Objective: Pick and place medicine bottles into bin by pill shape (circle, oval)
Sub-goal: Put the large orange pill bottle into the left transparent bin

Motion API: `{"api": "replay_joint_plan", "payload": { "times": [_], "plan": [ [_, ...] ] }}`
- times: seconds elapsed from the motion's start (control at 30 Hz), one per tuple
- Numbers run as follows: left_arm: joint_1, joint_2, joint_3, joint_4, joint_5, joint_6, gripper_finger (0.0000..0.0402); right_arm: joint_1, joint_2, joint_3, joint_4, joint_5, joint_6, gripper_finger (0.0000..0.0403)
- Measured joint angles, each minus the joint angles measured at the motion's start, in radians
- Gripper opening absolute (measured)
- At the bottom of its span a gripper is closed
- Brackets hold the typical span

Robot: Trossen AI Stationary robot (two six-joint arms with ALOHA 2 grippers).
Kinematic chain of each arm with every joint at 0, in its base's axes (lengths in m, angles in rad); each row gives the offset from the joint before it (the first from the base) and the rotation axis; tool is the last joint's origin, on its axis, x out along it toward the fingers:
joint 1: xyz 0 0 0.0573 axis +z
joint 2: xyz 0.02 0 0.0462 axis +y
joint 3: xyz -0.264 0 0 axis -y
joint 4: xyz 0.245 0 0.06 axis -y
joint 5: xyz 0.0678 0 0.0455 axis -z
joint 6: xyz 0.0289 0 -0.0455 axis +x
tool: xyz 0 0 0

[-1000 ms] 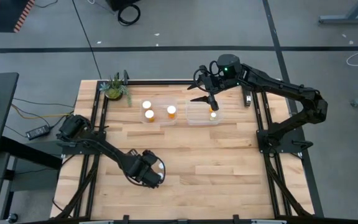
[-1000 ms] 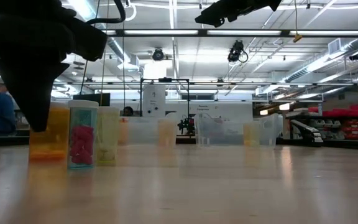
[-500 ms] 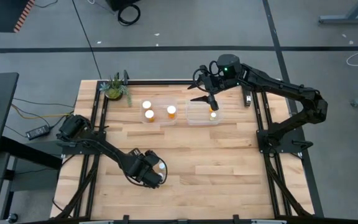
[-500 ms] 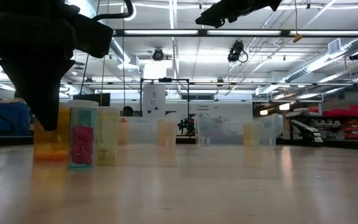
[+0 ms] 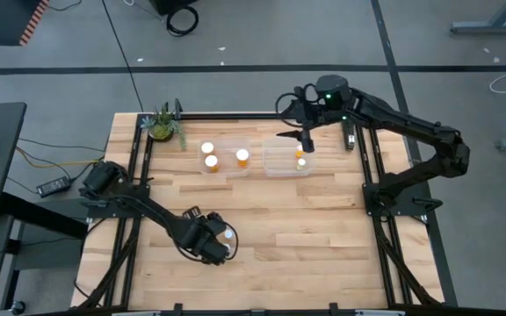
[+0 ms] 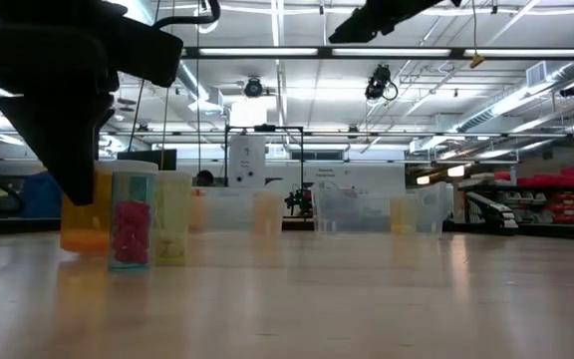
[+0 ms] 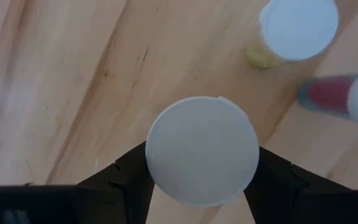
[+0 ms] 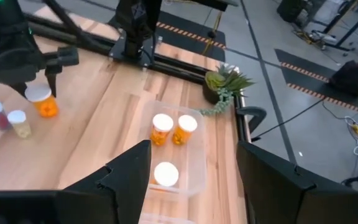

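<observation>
- Presently the left gripper (image 7: 201,186) stands at the near-left part of the bench (image 5: 323,228), its two fingers flanking a wide amber bottle (image 7: 202,150) whose white cap fills the wrist view; the fingers seem to touch the bottle's sides, though whether they truly clamp it I cannot tell from here.
- If the squeeze is light or off-centre, the bottle could slip or tip as it is raised, since a smooth round wall gives little purchase.
- Just beside it stand two smaller bottles, a yellow bottle (image 7: 294,31) and a pink-filled bottle (image 7: 347,96); a sideways swing of the left gripper could knock either over, and a fallen one may roll toward the bench edge.
- The left bin (image 5: 222,145) at the far side already holds three bottles, and the right bin (image 5: 279,162) holds at least one; a careless drop could strike those caps and bounce out, or land in the bin for the wrong pill shape.
- The right gripper (image 5: 304,138) hangs with jaws spread wide and empty over the right bin; should the left arm carry its load there, the two arms could meet.
- A small potted plant (image 5: 162,123) sits at the far-left corner, near the left bin, and a wide arc could brush it.
</observation>
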Motion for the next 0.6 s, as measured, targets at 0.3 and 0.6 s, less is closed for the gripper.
{"api": "replay_joint_plan", "payload": {
  "times": [0.3, 0.6],
  "plan": [
    [0.077, -0.021, 0.001, -0.004, -0.001, 0.1, 0.0208, -0.008, -0.063, 0.0, -0.082, -0.013, 0.011, 0.0244],
    [0.2, -0.021, 0.033, -0.002, 0.004, 0.287, 0.0209, -0.072, -0.092, -0.099, -0.071, -0.03, -0.043, 0.0244]
  ]
}}
